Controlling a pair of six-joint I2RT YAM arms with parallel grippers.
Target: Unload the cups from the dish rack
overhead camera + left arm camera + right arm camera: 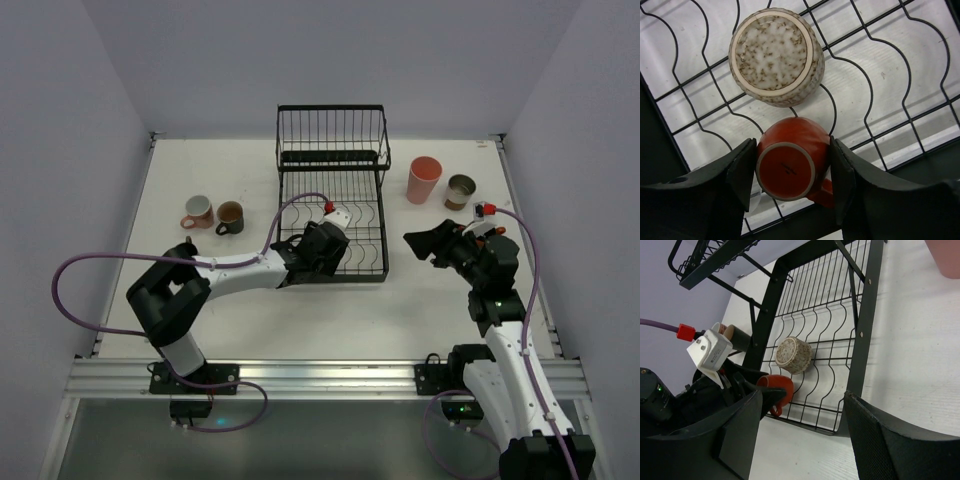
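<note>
The black wire dish rack [332, 150] stands at the table's back middle. On its lower tray an orange-red cup [790, 165] lies upside down, handle toward the front edge. My left gripper [792, 172] is shut on it, one finger pressed against each side. A speckled beige cup [775, 57] sits upside down just beyond it on the same tray. In the right wrist view both the orange-red cup [780, 386] and the speckled cup [794, 355] show inside the rack [867, 315]. My right gripper [425, 245] hangs open right of the rack, holding nothing.
A pink tumbler [424, 180] and a beige-grey cup [460, 191] stand on the table right of the rack. A pink mug [198, 211] and a dark brown mug [230, 216] stand to its left. The left arm's purple cable arcs over the rack's front.
</note>
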